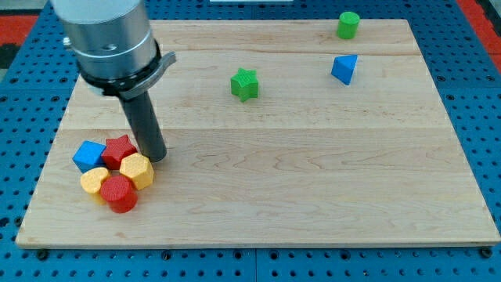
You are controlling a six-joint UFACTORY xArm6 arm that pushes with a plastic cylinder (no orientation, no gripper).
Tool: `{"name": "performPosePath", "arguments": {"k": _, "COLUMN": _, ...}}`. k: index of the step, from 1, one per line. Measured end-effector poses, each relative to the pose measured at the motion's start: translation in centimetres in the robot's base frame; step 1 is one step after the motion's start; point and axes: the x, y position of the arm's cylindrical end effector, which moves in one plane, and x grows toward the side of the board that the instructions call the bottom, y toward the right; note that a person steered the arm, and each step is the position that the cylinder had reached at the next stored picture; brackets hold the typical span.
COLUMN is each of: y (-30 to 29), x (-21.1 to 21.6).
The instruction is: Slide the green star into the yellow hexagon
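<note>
The green star [244, 84] lies on the wooden board near the view's top middle. The yellow hexagon [137, 170] sits at the view's lower left, in a tight cluster of blocks. My tip [156, 158] rests on the board just to the upper right of the yellow hexagon, touching or nearly touching it. The green star is far from the tip, up and to the right.
In the cluster with the hexagon are a red star [119, 150], a blue cube [88, 155], a second yellow block [95, 182] and a red cylinder [119, 193]. A green cylinder [348, 24] and a blue triangular block [344, 68] lie at the upper right.
</note>
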Motion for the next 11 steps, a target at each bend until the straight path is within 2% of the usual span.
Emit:
{"name": "performPosePath", "arguments": {"k": 1, "y": 2.6, "x": -0.4}}
{"name": "performPosePath", "arguments": {"k": 2, "y": 10.7, "x": -2.7}}
{"name": "performPosePath", "arguments": {"k": 3, "y": 13.6, "x": -4.8}}
{"name": "performPosePath", "arguments": {"k": 4, "y": 21.1, "x": -11.6}}
{"name": "performPosePath", "arguments": {"k": 5, "y": 18.0, "x": -14.3}}
{"name": "performPosePath", "arguments": {"k": 6, "y": 13.3, "x": -15.2}}
{"name": "performPosePath", "arguments": {"k": 7, "y": 12.4, "x": -17.1}}
{"name": "performPosePath", "arguments": {"k": 8, "y": 6.9, "x": -10.1}}
{"name": "performPosePath", "arguments": {"k": 9, "y": 2.4, "x": -6.3}}
{"name": "performPosePath", "arguments": {"k": 11, "y": -4.6, "x": -2.0}}
